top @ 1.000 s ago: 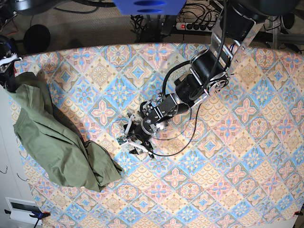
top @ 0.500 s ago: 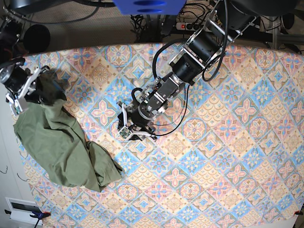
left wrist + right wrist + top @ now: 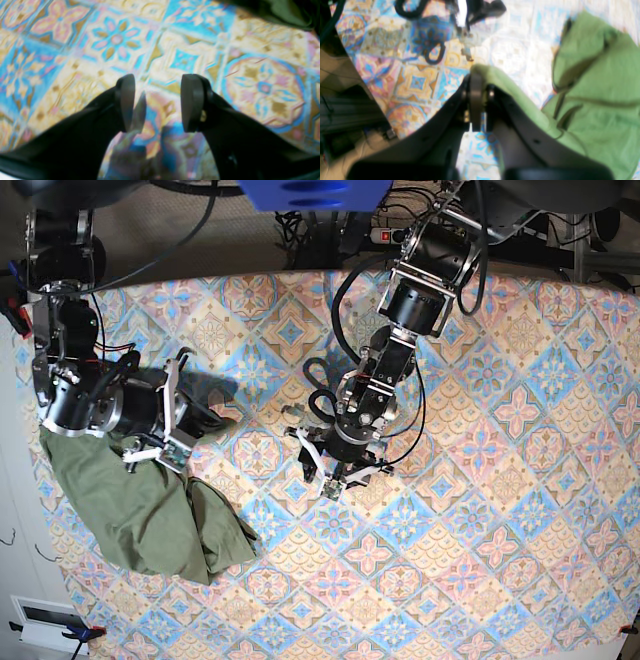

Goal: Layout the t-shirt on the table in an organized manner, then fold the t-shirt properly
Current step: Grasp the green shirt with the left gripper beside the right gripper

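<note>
In the left wrist view, I see the left gripper point(image 3: 157, 102) with its two dark fingers spread apart and nothing between them. It hangs over the bare patterned table point(image 3: 75, 50). Only a dark green corner of the t-shirt point(image 3: 282, 12) shows at the upper right edge, well apart from the fingers.

In the right wrist view, the right gripper point(image 3: 478, 100) has its fingers pressed together, and a fold of the olive-green t-shirt point(image 3: 595, 95) is pinched there; the cloth goes from the fingertips along the right finger. The rest of the shirt lies crumpled on the table point(image 3: 417, 80) at the right.

In the base view, I count one t-shirt point(image 3: 130, 500), one table point(image 3: 520, 480) and two arms. The shirt lies in a heap near the left edge of the table, partly under the right gripper point(image 3: 175, 430). The left gripper point(image 3: 340, 470) is near the middle of the table, well apart from the shirt.

I judge the shirt to be light, soft and limp, so it will sag and bunch when lifted. I think it is best to take hold at a hem or shoulder seam with each gripper.
</note>
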You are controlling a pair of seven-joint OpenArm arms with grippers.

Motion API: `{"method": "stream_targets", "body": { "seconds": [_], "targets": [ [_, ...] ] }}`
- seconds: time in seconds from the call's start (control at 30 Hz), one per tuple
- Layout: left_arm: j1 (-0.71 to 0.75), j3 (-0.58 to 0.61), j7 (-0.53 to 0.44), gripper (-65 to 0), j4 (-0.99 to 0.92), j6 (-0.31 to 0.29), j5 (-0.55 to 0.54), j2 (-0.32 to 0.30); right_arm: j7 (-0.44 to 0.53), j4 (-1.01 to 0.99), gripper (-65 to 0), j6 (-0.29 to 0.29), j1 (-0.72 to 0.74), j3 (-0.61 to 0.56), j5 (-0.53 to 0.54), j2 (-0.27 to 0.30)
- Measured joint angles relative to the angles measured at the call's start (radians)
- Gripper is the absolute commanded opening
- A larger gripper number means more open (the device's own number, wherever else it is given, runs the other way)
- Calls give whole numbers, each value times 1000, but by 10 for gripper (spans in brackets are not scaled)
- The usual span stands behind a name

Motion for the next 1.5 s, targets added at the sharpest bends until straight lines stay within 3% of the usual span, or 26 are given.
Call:
{"method": "stream_targets", "body": {
  "seconds": [0.23,0.4,0.6,0.7,0.83,0.93,1.03,1.13,1.23,1.33,1.5],
  "targets": [
    [41,-45,10,-355,7,-2,4,2,-27,2,-643,0,74,-153,8,-66],
    [38,-54,5,-355,12,-3,4,8,-31,4,-643,0,169,-236,8,-167],
    [84,-201,45,-355,89,2,7,11,-31,0,-643,0,219,-341,4,-264],
    [86,-235,92,-355,117,6,8,2,-31,0,-643,0,209,-390,6,-284],
    [91,-235,170,-351,179,0,8,2,-44,2,-643,0,135,-390,5,-259],
    [79,-182,224,-348,207,2,14,-1,-50,1,-643,0,77,-339,5,-162],
    [43,-80,299,-342,206,-13,6,6,-45,0,-643,0,60,-246,-10,-105],
    [14,-55,356,-304,206,-98,-45,34,-29,1,-643,0,21,-170,2,-105],
    [-17,-67,452,-282,206,-174,-171,51,-42,0,-643,0,-14,-127,5,-109],
    [-42,-109,481,-284,184,-167,-244,46,-40,0,-643,0,-23,-108,4,-108],
    [-84,-120,484,-284,72,-158,-275,41,-37,0,-643,0,-25,-106,5,-109]
  ]
}}
